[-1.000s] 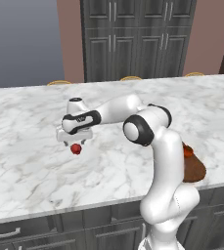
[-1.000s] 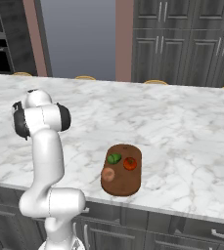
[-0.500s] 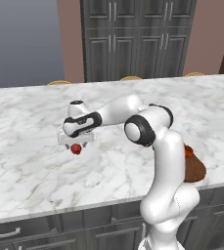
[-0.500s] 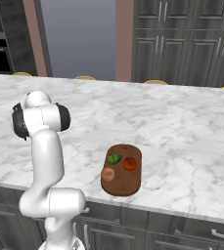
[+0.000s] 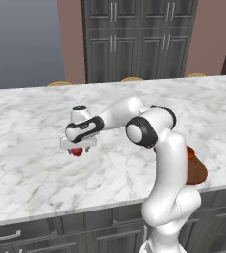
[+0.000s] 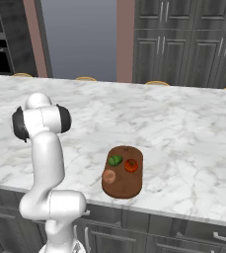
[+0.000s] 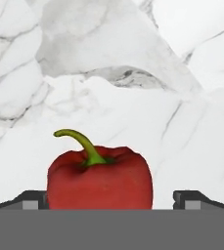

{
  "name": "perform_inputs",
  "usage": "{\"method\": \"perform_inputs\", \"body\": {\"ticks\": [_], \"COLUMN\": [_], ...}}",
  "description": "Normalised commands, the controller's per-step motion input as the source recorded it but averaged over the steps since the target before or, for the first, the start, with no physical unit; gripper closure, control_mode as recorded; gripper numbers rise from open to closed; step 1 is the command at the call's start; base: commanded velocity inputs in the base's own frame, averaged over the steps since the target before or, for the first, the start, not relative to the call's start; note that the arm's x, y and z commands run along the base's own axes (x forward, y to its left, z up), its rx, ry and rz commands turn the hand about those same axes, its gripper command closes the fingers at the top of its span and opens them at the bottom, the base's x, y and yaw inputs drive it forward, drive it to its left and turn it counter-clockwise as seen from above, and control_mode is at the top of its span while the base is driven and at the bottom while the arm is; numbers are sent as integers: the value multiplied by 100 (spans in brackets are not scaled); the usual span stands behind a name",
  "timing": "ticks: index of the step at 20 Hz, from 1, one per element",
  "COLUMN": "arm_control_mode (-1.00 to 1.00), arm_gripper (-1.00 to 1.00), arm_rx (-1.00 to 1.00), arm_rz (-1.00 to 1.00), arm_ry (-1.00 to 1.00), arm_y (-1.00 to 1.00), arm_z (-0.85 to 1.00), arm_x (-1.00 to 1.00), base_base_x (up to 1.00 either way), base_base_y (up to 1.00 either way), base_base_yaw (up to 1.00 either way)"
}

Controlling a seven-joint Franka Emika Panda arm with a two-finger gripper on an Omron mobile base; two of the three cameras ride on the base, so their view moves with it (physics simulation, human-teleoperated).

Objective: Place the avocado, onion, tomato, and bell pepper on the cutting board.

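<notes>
The bell pepper [image 7: 100, 177] sits on the marble counter [image 5: 30, 163] well to the left of the cutting board [image 6: 123, 172], lying on its side, its curved green stalk leaning off to one side. In the hand view it lies right between my two fingers [image 7: 33, 199], which stand spread wide with a clear gap only on the right flank, so my gripper [image 5: 77, 148] is released and holds nothing; from the left base view it hovers low over the pepper.

I judge the pepper light, hollow and smooth-skinned, firm enough for a moderate squeeze but apt to slip if I pinch high on its rounded shoulders. The best hold looks to be across the widest part of the body, away from the stem.

On the board already lie the avocado [image 6: 115, 160], the tomato [image 6: 131, 165] and the onion [image 6: 109, 176], leaving bare wood at the near end.
</notes>
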Motion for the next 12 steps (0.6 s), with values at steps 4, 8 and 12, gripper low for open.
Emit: {"method": "perform_inputs", "body": {"ticks": [4,8,12], "arm_control_mode": [-100,-100,-100], "arm_gripper": [100,100,100], "arm_rx": [-3,-2,0], "arm_rz": [0,0,0], "arm_ry": [0,0,-5], "arm_y": [9,2,-1], "arm_z": [-16,-2,27], "arm_x": [9,2,-4], "base_base_x": [0,0,0], "base_base_y": [0,0,0], "base_base_yaw": [0,0,0]}}
